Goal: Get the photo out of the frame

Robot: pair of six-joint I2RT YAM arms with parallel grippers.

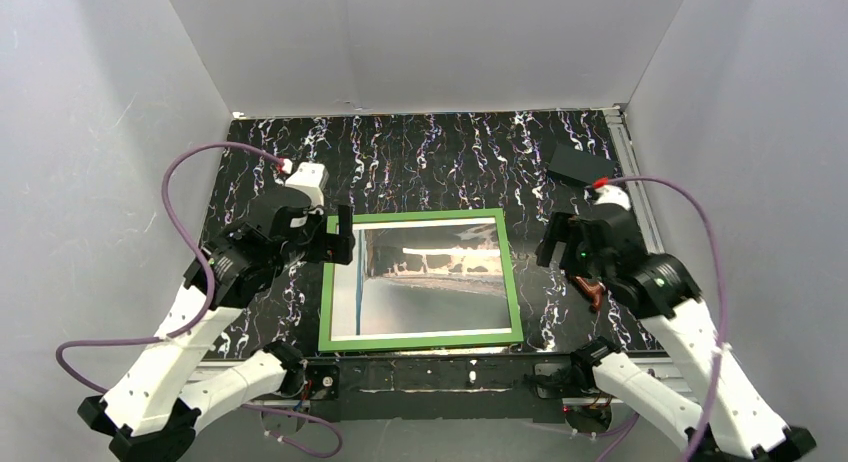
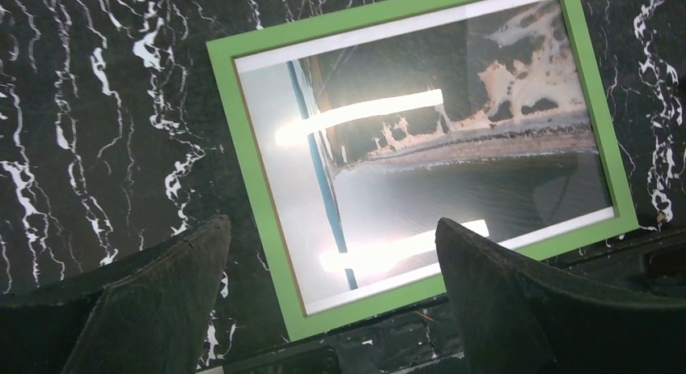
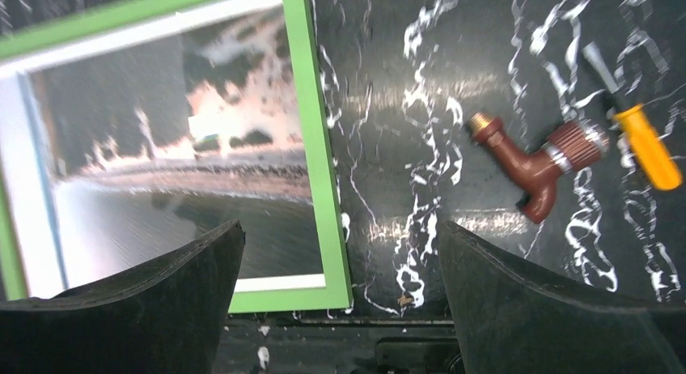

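Note:
The frame (image 1: 421, 339), thin with a bright green border, lies flat on the black marbled table near its front edge. Inside it sits the photo (image 1: 432, 278), a grey-beige scene with a white border and a blue vertical stripe at its left. My left gripper (image 1: 341, 233) hovers open over the frame's far left corner. In the left wrist view the frame (image 2: 251, 163) and photo (image 2: 453, 139) fill the picture above my open left gripper (image 2: 332, 232). My right gripper (image 1: 549, 244) is open, right of the frame. The right wrist view shows the frame's near right corner (image 3: 319, 180) and photo (image 3: 162, 147) between my open right gripper (image 3: 340, 232).
A brown pipe fitting (image 3: 538, 159) and a yellow-handled tool (image 3: 643, 143) lie on the table right of the frame. A dark flat object (image 1: 580, 164) sits at the far right. A black rail (image 1: 430, 374) runs along the table's front edge. White walls enclose three sides.

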